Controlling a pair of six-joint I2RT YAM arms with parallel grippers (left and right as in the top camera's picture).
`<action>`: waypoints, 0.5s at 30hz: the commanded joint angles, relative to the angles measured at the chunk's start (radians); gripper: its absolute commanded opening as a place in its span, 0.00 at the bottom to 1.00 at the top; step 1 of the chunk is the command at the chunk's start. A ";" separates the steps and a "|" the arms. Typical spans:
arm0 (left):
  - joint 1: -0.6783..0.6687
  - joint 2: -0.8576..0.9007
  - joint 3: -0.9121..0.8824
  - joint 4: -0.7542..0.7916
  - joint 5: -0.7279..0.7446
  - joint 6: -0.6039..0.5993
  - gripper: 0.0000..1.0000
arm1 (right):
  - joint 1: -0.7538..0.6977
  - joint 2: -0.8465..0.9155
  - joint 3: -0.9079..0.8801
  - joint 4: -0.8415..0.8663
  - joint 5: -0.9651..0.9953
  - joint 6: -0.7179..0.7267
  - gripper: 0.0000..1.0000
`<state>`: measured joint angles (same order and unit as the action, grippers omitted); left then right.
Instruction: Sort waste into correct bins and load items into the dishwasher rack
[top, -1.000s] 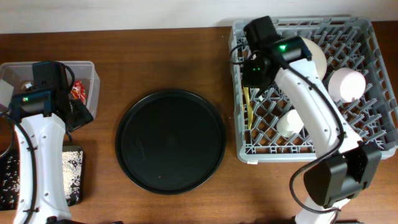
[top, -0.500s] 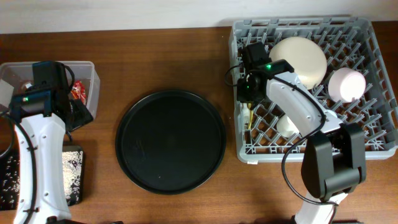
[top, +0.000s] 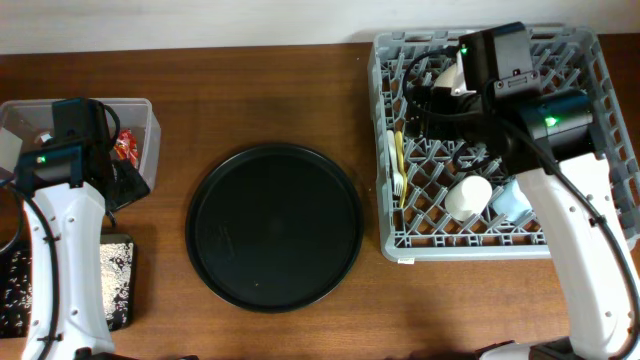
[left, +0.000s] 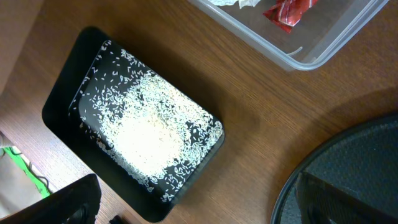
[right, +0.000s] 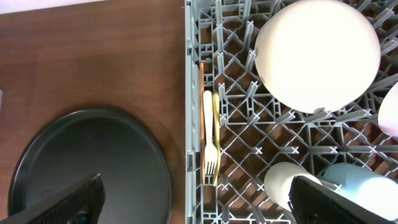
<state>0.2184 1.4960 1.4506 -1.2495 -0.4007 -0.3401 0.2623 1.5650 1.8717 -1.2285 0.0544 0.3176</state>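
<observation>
The rack is a square grey plastic crate, its floor an open lattice with upright pegs. Inside sit a smooth, domed cream bowl, the edge of a pink bowl, a white cup and a pale blue cup side by side. Along the rack's left wall lie a cream fork and a yellow fork, touching, with thin orange sticks just beside them against the wall. The right end effector hangs above this wall with its fingers spread wide and nothing between them; the fork tines sit below the gap, apart from both fingers.

On the wooden table a matte round tray lies between the rack and the bins. The tub is clear, thin-walled plastic with rounded corners and holds a crinkled red wrapper. Near it, the shallow black tray is rectangular and strewn with white rice (thickest in the middle, sparse at the rim). The left end effector is also spread open and empty; the black tray lies below it, nearer one finger, the tub farther off.
</observation>
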 joint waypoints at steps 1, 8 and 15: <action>-0.002 -0.008 0.007 -0.001 -0.007 -0.003 0.99 | -0.008 0.003 0.000 -0.003 0.002 0.000 0.98; -0.002 -0.008 0.007 -0.001 -0.007 -0.003 0.99 | -0.008 0.003 0.000 -0.003 0.002 0.000 0.98; -0.002 -0.008 0.007 -0.001 -0.007 -0.003 0.99 | -0.008 -0.211 -0.008 0.009 0.113 -0.033 0.98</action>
<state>0.2184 1.4960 1.4506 -1.2495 -0.4007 -0.3401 0.2615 1.4689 1.8648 -1.2270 0.1085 0.2874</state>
